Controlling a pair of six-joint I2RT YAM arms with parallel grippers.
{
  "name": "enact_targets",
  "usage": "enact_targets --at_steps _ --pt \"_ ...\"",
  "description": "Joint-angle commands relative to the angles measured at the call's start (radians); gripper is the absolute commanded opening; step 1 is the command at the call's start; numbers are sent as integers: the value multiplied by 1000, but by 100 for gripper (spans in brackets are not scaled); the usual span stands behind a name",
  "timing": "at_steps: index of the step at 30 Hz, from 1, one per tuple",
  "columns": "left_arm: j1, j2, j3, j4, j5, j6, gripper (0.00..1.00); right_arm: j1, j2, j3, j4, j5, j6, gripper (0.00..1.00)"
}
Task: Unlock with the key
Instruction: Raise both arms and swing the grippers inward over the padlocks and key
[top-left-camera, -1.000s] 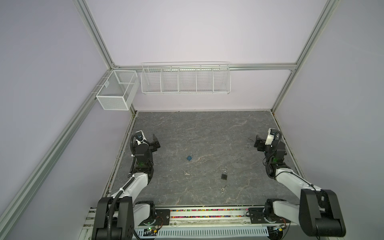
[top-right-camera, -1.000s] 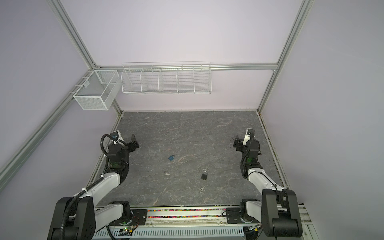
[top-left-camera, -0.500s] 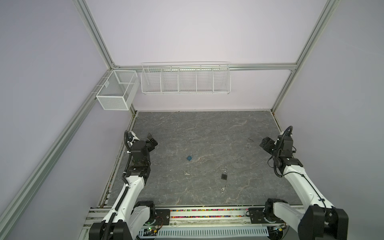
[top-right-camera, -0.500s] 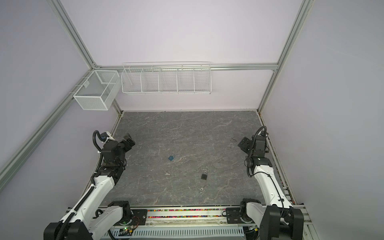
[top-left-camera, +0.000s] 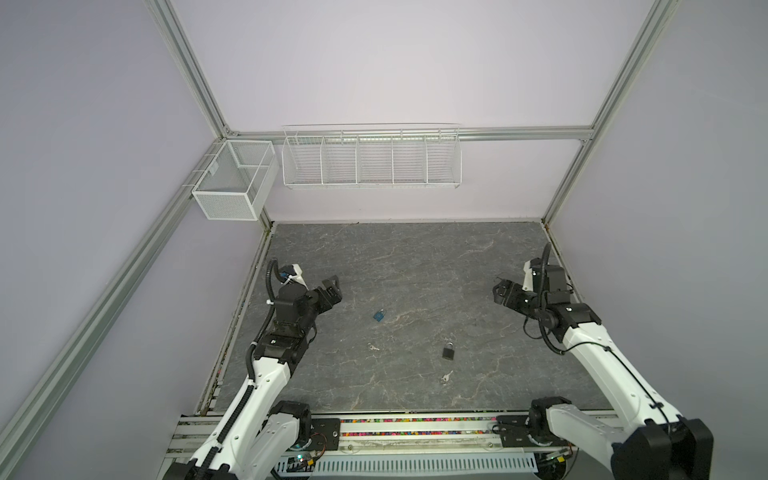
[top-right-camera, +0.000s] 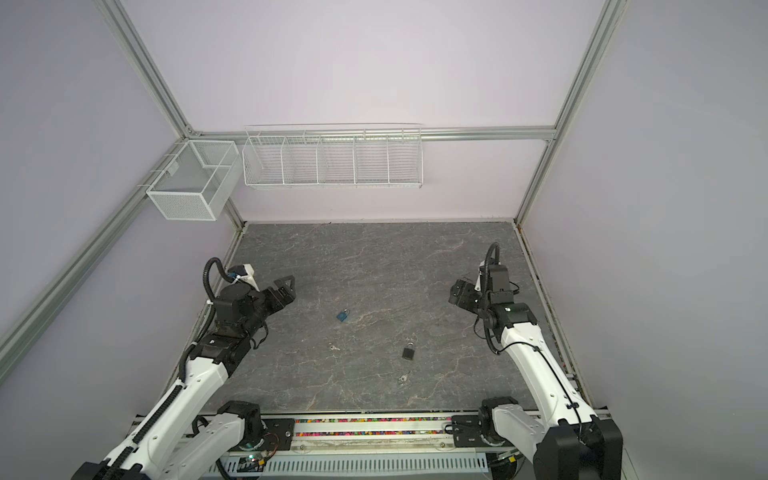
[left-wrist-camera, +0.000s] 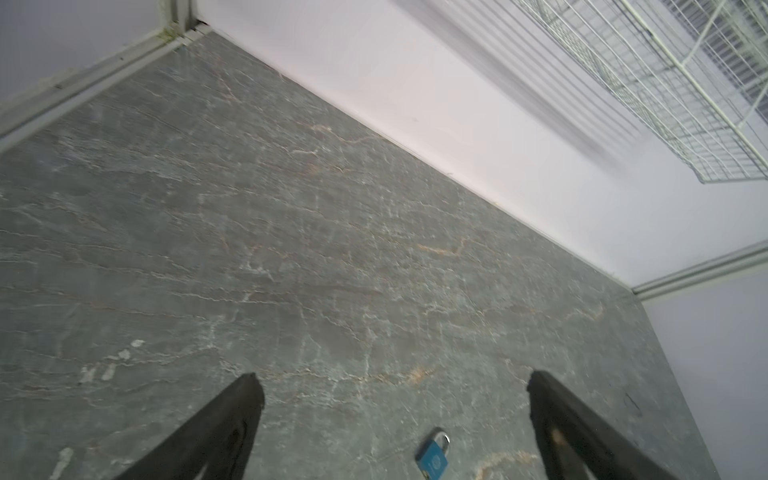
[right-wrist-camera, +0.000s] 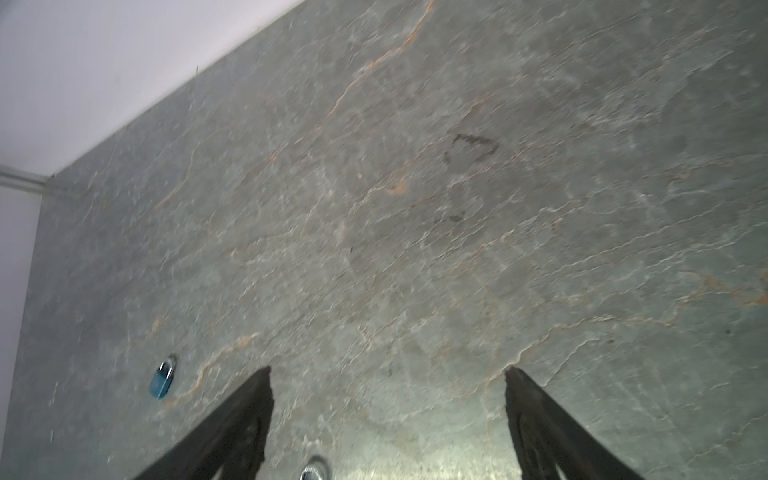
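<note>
Two padlocks and two small keys lie apart on the grey marbled counter (top-left-camera: 415, 257), none of them touched by either arm. The blue padlock (top-left-camera: 379, 316) lies flat near the middle, with one key (top-left-camera: 372, 346) near it on the side toward the robot's base. The black padlock (top-left-camera: 448, 351) lies further right, with the other key (top-left-camera: 446, 377) close by on its near side. The left gripper (top-left-camera: 333, 289) hovers above the counter's left side, jaws spread wide and empty; the left wrist view shows the blue padlock between its fingers (left-wrist-camera: 216, 432). The right gripper (top-left-camera: 500, 291) hangs over the right side, likewise wide open and holding nothing, well apart from both locks.
</note>
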Motion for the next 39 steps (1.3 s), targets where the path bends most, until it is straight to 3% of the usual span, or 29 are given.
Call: enact_targets --at_steps 1,8,12,24,32,39 --pt "-62 6 54 -111 16 -19 99 109 -7 22 -113 -27 5 88" --pt "-155 -63 -9 -91 116 -42 99 372 8 11 -180 -7 114 88" --pt "-250 -106 -27 -120 65 -56 99 510 19 0 -215 37 179 89" --pt "-476 -89 -63 -129 -57 -112 99 815 59 -138 -135 29 368 88" --pt "-529 -82 -75 -112 -89 -148 99 921 156 -147 -75 52 418 89" --pt "-531 -71 -65 -125 -88 -152 99 938 225 -165 -19 39 441 89"
